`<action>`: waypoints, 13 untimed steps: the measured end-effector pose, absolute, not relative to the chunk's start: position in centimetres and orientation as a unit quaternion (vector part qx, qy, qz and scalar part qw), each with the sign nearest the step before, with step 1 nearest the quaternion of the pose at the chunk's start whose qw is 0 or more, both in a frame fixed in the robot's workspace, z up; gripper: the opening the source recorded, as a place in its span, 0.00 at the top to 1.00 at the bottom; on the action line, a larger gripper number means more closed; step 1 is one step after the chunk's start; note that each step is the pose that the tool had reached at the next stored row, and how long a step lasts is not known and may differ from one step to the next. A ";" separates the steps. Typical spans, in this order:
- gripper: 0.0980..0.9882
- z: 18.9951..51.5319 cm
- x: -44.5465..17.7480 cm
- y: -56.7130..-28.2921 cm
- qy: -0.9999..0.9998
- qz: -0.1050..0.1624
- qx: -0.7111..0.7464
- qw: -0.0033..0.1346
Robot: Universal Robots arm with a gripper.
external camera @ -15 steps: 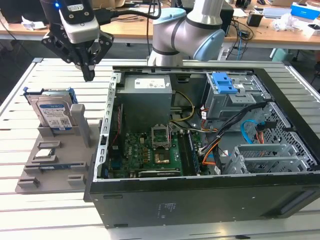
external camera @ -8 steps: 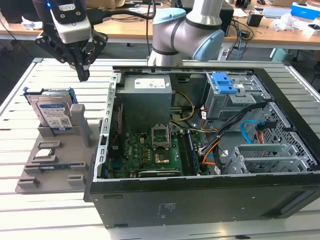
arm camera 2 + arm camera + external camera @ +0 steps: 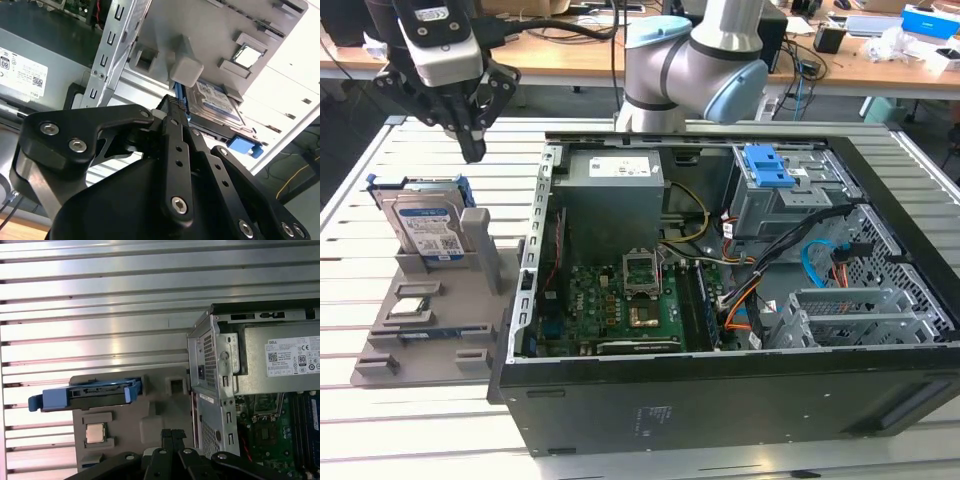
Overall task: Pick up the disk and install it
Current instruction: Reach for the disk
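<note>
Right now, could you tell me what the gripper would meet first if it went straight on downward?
The gripper would probably meet the grey holder's upright post beside the disk; depth is unclear.

- Exterior view: lower part of the disk [image 3: 428, 232] is hidden behind the gray holder [image 3: 440, 310]. Label print too small to tell.
- Arm [image 3: 700, 60] runs out past the top edge. The computer case [image 3: 720, 400] is clipped at the exterior view's right.
- First wrist view: disk [image 3: 90, 392] sits edge-on, label face out of sight. Gripper [image 3: 172, 432] body is cut off by the picture's edge.
- Second wrist view: gripper [image 3: 172, 106] covers part of the disk [image 3: 220, 105].
</note>
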State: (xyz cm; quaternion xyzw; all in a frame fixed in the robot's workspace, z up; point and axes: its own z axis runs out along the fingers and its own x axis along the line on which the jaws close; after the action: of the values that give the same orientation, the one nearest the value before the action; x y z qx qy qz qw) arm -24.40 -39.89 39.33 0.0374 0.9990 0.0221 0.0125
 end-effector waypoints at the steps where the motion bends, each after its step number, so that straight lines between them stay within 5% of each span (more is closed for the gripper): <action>1: 0.99 39.3 -24.5 -39.9 0.999 0.022 0.037 0.012; 13: 0.99 39.3 -27.5 -39.9 0.999 0.022 0.037 0.012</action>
State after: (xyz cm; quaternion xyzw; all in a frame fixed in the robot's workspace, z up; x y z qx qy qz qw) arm -27.50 -39.88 39.33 0.0374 0.9990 0.0221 0.0125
